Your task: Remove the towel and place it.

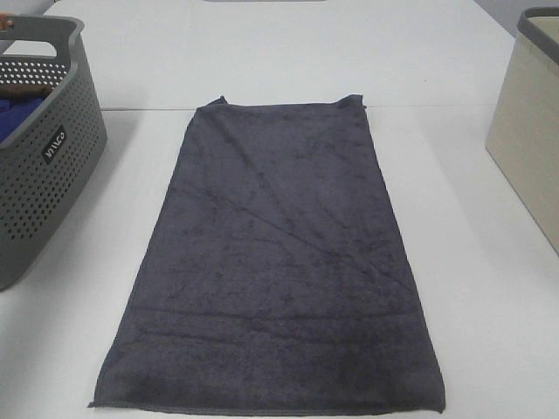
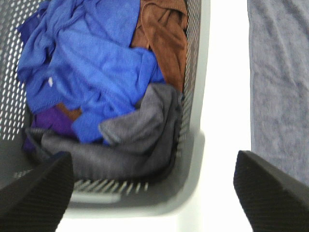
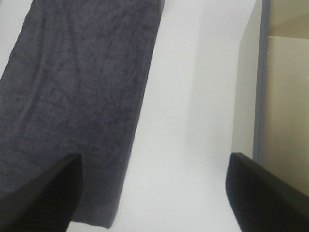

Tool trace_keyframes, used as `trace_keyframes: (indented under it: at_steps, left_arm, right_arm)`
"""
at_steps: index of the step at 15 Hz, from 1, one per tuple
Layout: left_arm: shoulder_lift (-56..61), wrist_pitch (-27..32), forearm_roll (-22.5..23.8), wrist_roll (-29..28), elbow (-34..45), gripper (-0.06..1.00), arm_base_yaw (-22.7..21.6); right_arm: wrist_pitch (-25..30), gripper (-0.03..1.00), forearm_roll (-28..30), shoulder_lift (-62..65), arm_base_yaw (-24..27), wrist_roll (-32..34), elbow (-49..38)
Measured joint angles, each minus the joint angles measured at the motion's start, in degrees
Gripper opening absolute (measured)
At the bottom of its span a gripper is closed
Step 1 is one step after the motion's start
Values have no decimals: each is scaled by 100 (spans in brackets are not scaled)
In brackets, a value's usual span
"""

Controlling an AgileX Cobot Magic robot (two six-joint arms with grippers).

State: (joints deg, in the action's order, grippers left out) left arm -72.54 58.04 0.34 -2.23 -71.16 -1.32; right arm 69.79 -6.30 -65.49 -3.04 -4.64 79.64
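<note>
Left gripper (image 2: 153, 191), jaws apart, empty, above grey perforated plastic basket (image 2: 193, 159) holding blue cloth (image 2: 91, 72); dark charcoal-grey plush terry towel (image 2: 277, 87) beside.
Right gripper (image 3: 153, 191), jaws apart, empty; towel flat alongside.
Overhead: towel (image 1: 279, 262) spread flat on white table (image 1: 472, 288).
Risk: left snagging wrong cloth.

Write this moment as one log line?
dark charcoal-grey plush towel: flat on white table | left claw: open | right claw: open
</note>
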Motion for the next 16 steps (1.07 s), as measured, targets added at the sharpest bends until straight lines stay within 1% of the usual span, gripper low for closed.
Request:
trace_keyframes:
  at_steps: [2,6,9,11,12,13,14,15,16]
  left_arm:
    - [1197,-57,138,-17,808,85,0]
    - [3409,-52,229,-46,1862,85,0]
    - [4905,-29,269,40,2613,84,0]
    - [5804,235,275,281,3008,84,0]
    - [6222,481,281,327,3174,84,0]
    - [6916,831,281,350,3363,84,0]
    - [7179,917,281,361,3421,84,0]
    - [7179,917,281,361,3421,84,0]
    - [7271,1031,258,367,3472,84,0]
  right_arm:
    - [0,78,23,1117,0,0,-779]
    - [6,78,69,3260,0,0,-2057]
    - [6,78,246,4509,0,0,-2905]
    - [11,78,332,5202,0,0,-3438]
    - [11,77,332,5495,0,0,-3684]
    - [11,77,332,6062,0,-11,-4131]
    - [-11,77,332,6348,0,-11,-4354]
    - [-11,77,332,6348,0,-11,-4354]
    - [-80,77,332,6526,0,-11,-4561]
